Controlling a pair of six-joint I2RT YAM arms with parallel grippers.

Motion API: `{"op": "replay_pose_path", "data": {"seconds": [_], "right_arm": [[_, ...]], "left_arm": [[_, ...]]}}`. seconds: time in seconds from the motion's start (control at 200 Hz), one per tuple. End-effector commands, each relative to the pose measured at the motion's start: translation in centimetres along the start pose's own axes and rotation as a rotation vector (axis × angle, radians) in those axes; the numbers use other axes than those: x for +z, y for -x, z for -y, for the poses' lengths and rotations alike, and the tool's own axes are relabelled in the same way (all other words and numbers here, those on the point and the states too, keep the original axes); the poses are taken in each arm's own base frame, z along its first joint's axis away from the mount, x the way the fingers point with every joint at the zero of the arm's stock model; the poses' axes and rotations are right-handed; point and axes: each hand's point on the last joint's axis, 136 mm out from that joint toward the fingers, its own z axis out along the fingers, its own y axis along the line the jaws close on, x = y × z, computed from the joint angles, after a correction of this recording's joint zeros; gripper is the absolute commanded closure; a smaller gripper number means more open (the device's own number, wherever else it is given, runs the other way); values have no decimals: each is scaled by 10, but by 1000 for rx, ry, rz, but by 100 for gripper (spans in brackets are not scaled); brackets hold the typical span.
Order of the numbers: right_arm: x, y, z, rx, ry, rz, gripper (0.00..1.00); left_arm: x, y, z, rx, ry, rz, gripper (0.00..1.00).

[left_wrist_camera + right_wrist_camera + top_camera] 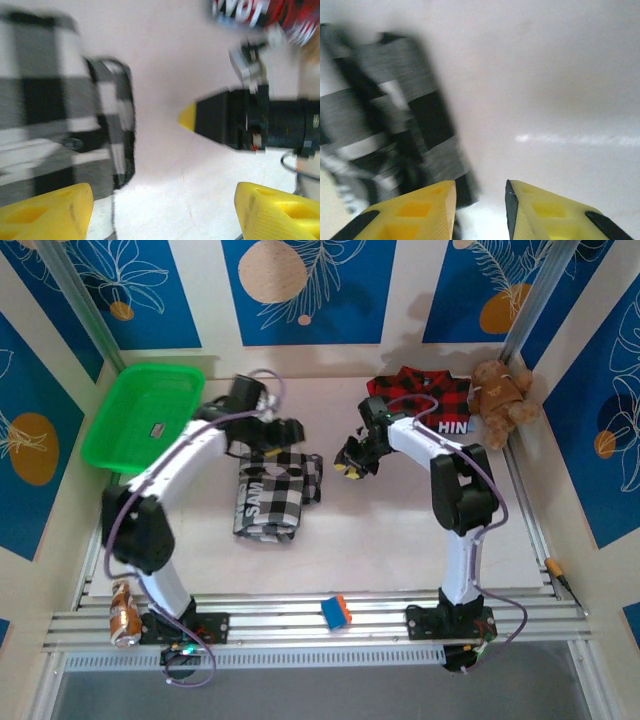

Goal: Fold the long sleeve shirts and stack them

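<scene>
Currently I see the checked shirt [272, 495] folded, long axis roughly near-to-far, with the left gripper [288, 430] beyond it and the right gripper [352, 458] to its right, both spread, empty.

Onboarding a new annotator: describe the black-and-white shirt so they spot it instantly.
From the green basket at the far left, look right and toward the near edge: a folded shirt lies mid-table. It is black-and-white checked; the other shirt, beside the teddy bear, is red plaid.
</scene>
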Motion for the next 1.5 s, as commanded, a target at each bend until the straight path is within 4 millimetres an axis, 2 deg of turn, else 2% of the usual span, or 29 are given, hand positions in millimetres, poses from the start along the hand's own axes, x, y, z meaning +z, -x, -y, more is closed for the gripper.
{"op": "replay_pose_path", "data": {"seconds": [0.0,0.085,0.18,0.31,0.435,0.595,0.74,0.83,0.925,0.995,1.055,1.151,1.231,1.301,1.376,1.491], "right_arm": [[-20,-12,-48,-99,108,8,66],[-20,-20,-87,-167,190,-34,68],[-13,-26,-123,-237,230,-62,74],[10,-27,-157,-265,271,-106,82],[35,-27,-180,-263,324,-140,84],[77,-4,-174,-173,335,-141,85],[110,23,-148,-91,275,-92,86],[126,34,-131,-42,247,-70,86],[132,43,-125,-11,249,-62,86],[127,43,-133,-27,277,-63,85],[113,40,-148,-70,310,-65,84],[79,24,-168,-151,341,-83,81],[51,1,-177,-214,348,-105,79],[29,-23,-177,-265,342,-119,77],[17,-49,-168,-282,336,-152,76],[15,-88,-144,-265,344,-234,76]], "left_arm": [[-25,-4,-36,-93,52,6,24],[-20,-14,-63,-140,93,-18,27],[-7,-28,-76,-178,92,-40,39],[10,-50,-97,-242,111,-68,56],[25,-76,-114,-289,119,-106,63],[47,-103,-127,-331,83,-148,64],[63,-130,-144,-305,130,-211,64],[70,-147,-158,-301,158,-236,64],[75,-153,-159,-306,134,-245,60],[74,-145,-151,-302,102,-232,57],[68,-133,-139,-306,72,-214,54],[51,-99,-115,-299,37,-160,47],[31,-67,-99,-280,42,-115,44],[19,-44,-93,-263,59,-86,43],[13,-25,-94,-238,101,-69,43],[20,-4,-105,-231,135,-55,45]]}}
